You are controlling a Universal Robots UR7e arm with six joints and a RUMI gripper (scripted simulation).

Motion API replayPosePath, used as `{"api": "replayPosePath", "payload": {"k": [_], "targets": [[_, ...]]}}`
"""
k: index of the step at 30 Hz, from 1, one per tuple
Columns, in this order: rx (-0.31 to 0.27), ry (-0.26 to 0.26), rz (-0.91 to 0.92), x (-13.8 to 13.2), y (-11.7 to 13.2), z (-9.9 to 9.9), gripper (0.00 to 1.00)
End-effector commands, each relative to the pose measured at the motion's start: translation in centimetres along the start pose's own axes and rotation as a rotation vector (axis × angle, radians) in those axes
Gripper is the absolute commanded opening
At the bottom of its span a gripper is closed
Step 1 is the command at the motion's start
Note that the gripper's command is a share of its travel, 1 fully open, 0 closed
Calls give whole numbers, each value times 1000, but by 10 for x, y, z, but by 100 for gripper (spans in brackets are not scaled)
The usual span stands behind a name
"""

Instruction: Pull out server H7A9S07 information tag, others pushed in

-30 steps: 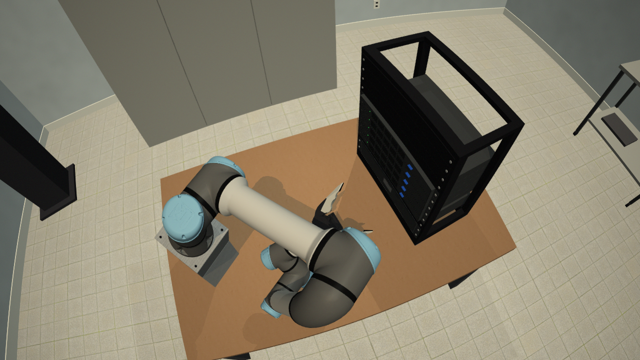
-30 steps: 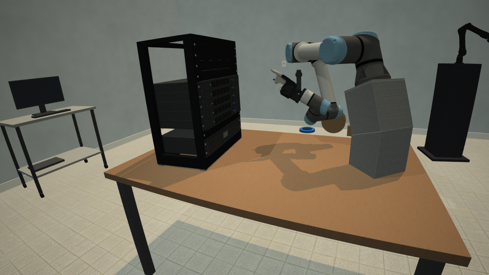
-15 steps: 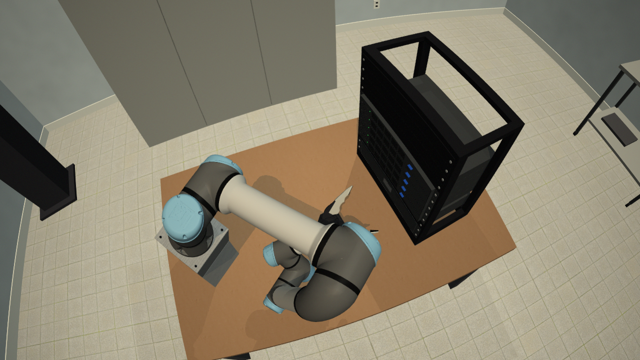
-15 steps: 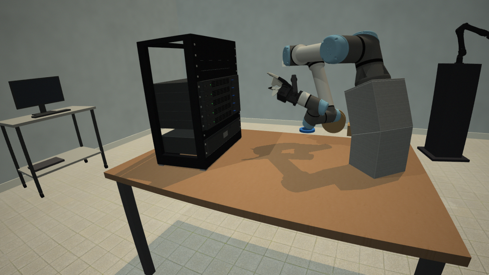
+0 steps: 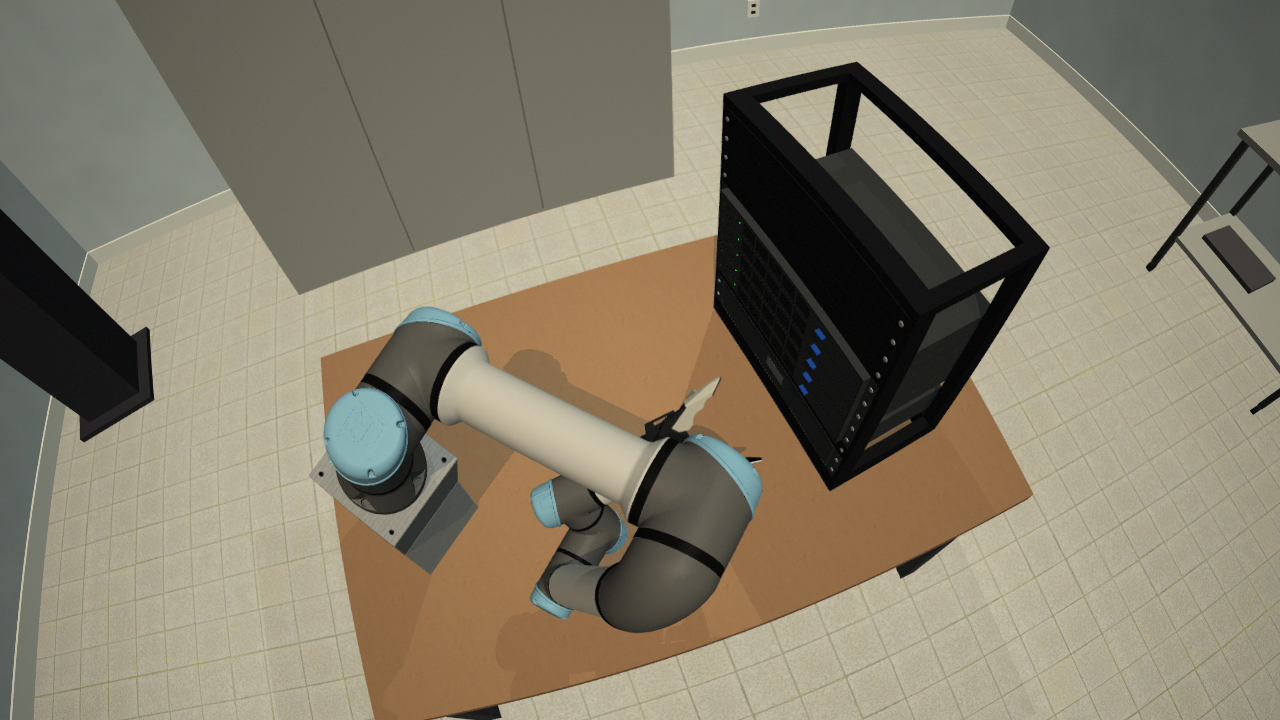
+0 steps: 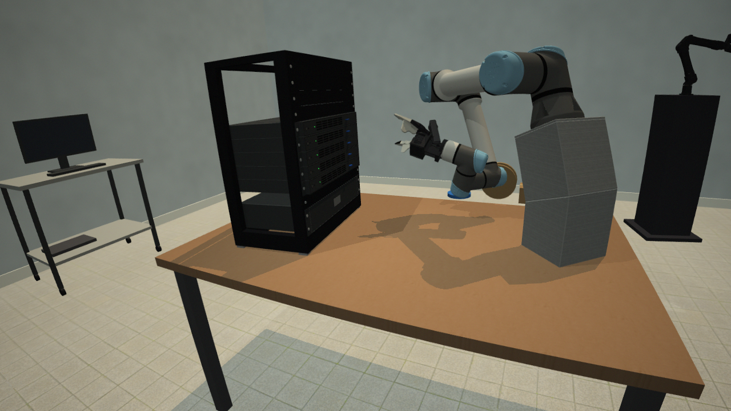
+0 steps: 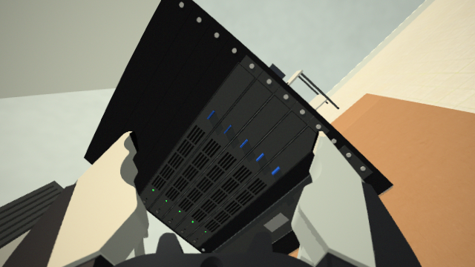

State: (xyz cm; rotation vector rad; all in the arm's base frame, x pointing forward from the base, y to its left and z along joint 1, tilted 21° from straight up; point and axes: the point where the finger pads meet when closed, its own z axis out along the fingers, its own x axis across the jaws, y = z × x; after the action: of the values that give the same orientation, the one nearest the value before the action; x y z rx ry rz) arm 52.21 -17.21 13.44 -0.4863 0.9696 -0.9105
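You faced five blue-edged information tags (image 5: 811, 362) (image 6: 349, 142) (image 7: 243, 143), right of centre in the top view; no service tag could be read. They would likely have handled as light, thin, stiff slides, best taken by the blue lip and drawn straight out. The loose rack (image 5: 921, 300) (image 6: 296, 168) (image 7: 148, 93), upper right there on the tabletop (image 5: 581, 322) (image 6: 409, 306) (image 7: 419, 148), might have shifted under a crooked pull. Your hand (image 6: 399, 132) (image 7: 226, 133) was spread wide, holding nothing and apart from the rack.

"What differs from a second ago?"

"The gripper (image 5: 739, 419) (image 6: 395, 128) (image 7: 226, 133) is closer to the rack (image 5: 980, 275) (image 6: 291, 153) (image 7: 148, 93), with a gap between them. In the exterior view it sits lower and points less steeply upward, and its second finger now shows apart from the first."

"And the arm (image 5: 546, 411) (image 6: 460, 81)?"

"From above, its elbow (image 5: 680, 537) (image 6: 425, 87) has swung away from the picture's lower edge. In the exterior view the elbow now hides a wall outlet, and a wrist joint covers part of the blue ring (image 6: 458, 194), which was fully visible."

"Any shadows?"

"The gripper's shadow (image 6: 378, 229) has changed shape."
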Motion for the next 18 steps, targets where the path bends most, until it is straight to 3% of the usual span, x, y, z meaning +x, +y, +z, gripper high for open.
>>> {"api": "replayPosePath", "payload": {"k": [1, 18], "targets": [[-25, 26, 81, 11, 12, 4, 100], [-85, 95, 270, 34, 46, 10, 100]]}}
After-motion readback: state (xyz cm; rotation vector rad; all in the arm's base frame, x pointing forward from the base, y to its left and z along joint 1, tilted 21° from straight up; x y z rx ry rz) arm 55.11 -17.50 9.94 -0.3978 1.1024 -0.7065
